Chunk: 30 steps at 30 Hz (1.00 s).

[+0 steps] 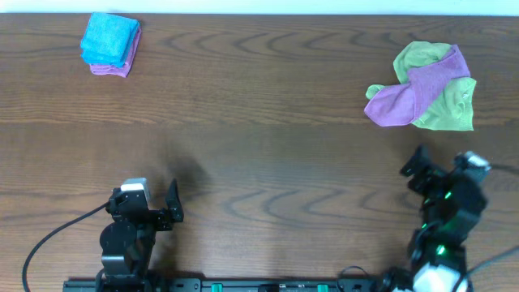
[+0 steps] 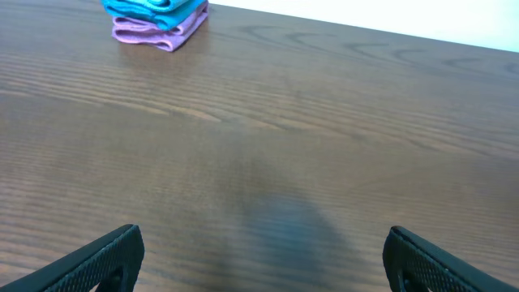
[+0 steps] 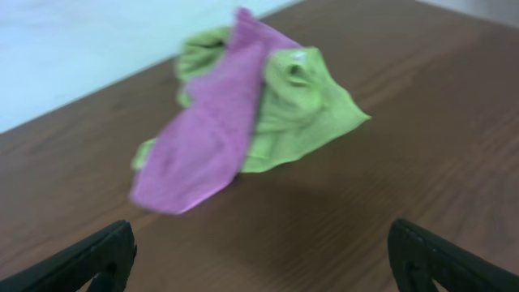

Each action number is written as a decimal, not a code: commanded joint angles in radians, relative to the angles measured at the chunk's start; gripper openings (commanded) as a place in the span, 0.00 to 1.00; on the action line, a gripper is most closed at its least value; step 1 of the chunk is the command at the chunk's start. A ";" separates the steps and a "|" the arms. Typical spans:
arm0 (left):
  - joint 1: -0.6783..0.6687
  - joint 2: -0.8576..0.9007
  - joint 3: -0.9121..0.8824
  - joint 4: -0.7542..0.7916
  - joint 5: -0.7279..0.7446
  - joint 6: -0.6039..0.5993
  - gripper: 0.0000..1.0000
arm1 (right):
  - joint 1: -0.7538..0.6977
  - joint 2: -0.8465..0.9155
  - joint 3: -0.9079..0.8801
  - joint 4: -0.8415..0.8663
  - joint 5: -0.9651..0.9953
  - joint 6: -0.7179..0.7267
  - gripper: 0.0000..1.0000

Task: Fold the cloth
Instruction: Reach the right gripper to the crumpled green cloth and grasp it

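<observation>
The cloth (image 1: 448, 107) lies crumpled in a heap at the far right of the table, with a purple cloth (image 1: 413, 89) draped across it. Green fabric shows on both sides of the purple one; I cannot tell whether it is one green cloth or two. The heap also shows in the right wrist view, green (image 3: 304, 113) under purple (image 3: 203, 138), blurred. A small white tag shows on the green. My right gripper (image 1: 417, 169) (image 3: 259, 255) is open and empty, a short way in front of the heap. My left gripper (image 1: 173, 204) (image 2: 263, 259) is open and empty over bare wood at the front left.
A folded blue cloth on a folded purple one (image 1: 110, 45) (image 2: 158, 20) sits at the far left corner. The wooden table (image 1: 268, 122) ends at a white edge along the back. A black cable (image 1: 49, 239) runs by the left arm's base.
</observation>
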 commanded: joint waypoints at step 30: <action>0.002 -0.006 -0.019 -0.005 0.003 0.006 0.95 | -0.136 1.099 0.827 0.041 -0.215 -0.040 0.11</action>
